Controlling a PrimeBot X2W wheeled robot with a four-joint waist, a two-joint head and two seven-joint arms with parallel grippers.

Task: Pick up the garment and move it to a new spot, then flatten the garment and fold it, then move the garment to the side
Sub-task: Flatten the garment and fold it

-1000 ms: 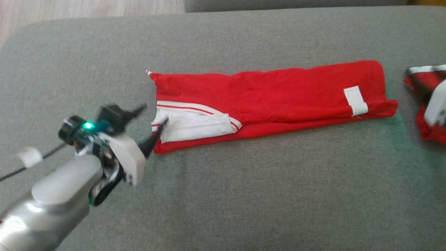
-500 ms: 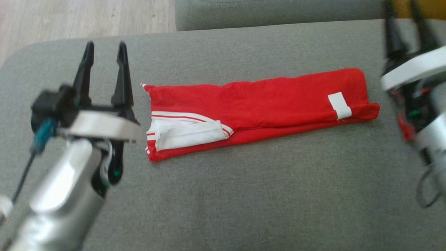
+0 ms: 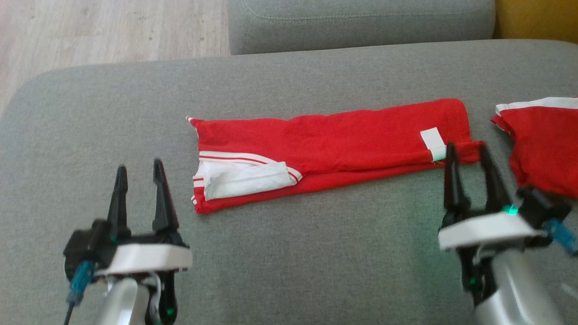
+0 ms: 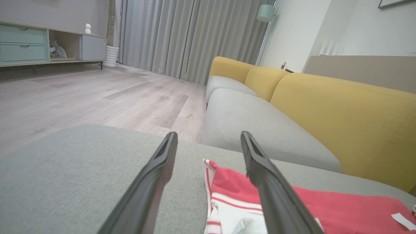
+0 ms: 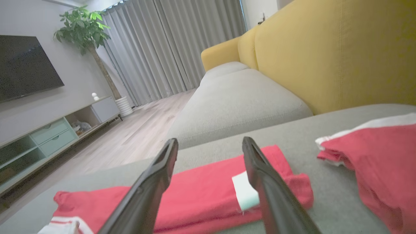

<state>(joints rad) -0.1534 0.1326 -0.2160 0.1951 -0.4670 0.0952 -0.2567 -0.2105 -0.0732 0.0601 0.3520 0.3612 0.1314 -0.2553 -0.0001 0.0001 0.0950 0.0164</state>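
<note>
A red garment (image 3: pixel 334 144) with white trim lies folded into a long strip across the grey sofa seat (image 3: pixel 289 253); it also shows low in the left wrist view as the garment (image 4: pixel 341 211) and in the right wrist view as the garment (image 5: pixel 201 191). My left gripper (image 3: pixel 138 174) hovers open near the front left, short of the strip's white-trimmed end. My right gripper (image 3: pixel 469 155) stands open at the strip's right end, by the white label (image 3: pixel 433 143). Nothing sits between either pair of fingers.
A second red piece of clothing (image 3: pixel 542 144) with a white band lies at the right edge. Behind are another grey cushion (image 3: pixel 361 22), a yellow backrest (image 5: pixel 325 52) and wood floor (image 3: pixel 104 31) at the far left.
The left arm drew back toward me from the garment and the right one moved in from the right edge; the left gripper turned upright and left the white end. The camera tilted, bringing more of the second red piece into sight.
</note>
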